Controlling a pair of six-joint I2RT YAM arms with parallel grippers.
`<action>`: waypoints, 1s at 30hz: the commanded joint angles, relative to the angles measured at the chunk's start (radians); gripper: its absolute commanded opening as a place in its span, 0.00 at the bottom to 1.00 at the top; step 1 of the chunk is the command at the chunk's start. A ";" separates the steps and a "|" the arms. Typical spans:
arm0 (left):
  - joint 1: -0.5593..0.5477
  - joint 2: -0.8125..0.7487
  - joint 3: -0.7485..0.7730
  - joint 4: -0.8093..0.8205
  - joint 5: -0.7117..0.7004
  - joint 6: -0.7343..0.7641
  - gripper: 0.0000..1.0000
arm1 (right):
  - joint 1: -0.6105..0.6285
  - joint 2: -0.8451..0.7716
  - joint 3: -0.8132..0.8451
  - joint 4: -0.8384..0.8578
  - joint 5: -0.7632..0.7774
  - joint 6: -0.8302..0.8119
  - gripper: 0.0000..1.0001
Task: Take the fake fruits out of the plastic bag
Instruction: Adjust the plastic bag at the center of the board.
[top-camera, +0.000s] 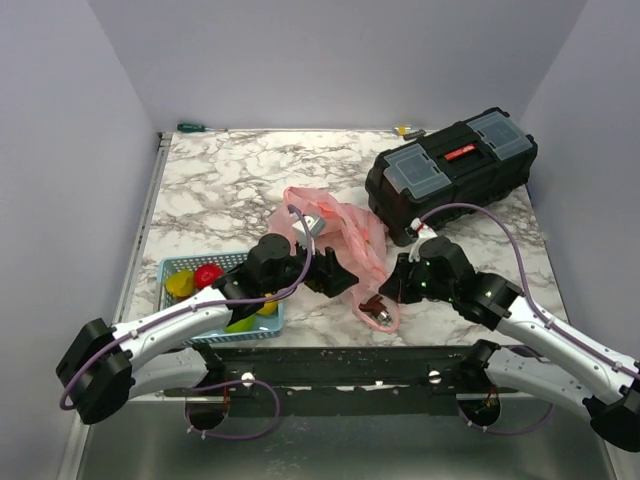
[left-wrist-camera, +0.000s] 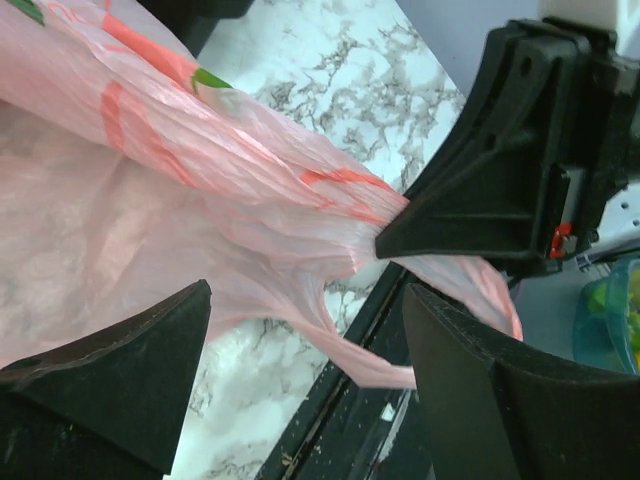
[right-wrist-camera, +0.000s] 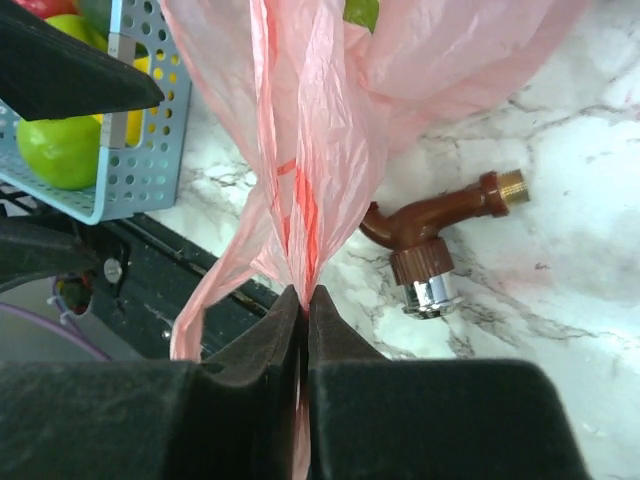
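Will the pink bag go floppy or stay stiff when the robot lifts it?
Probably floppy: the plastic bag drapes in crinkled folds from the right end effector pinching it. Likely very light too; its film looks thin and see-through.

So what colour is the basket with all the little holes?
Light blue. The basket shows best in the right wrist view, beside the pink plastic bag.

i'm working in a lab test booth: plain walls (top-camera: 60, 150) are enclosing a marble table (top-camera: 220, 180) with a toolbox (top-camera: 450, 170).

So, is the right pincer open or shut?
Shut: the right pincer clamps a fold of the bag, with no gap.
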 joint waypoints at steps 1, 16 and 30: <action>-0.008 0.083 0.070 0.065 -0.055 0.009 0.73 | 0.002 0.007 0.056 -0.089 0.145 0.031 0.20; -0.010 0.004 -0.027 0.074 -0.028 0.007 0.74 | 0.002 0.358 0.298 -0.034 0.353 -0.075 0.92; -0.009 -0.233 -0.084 -0.055 -0.136 0.038 0.77 | 0.002 0.355 0.405 -0.007 0.150 -0.130 1.00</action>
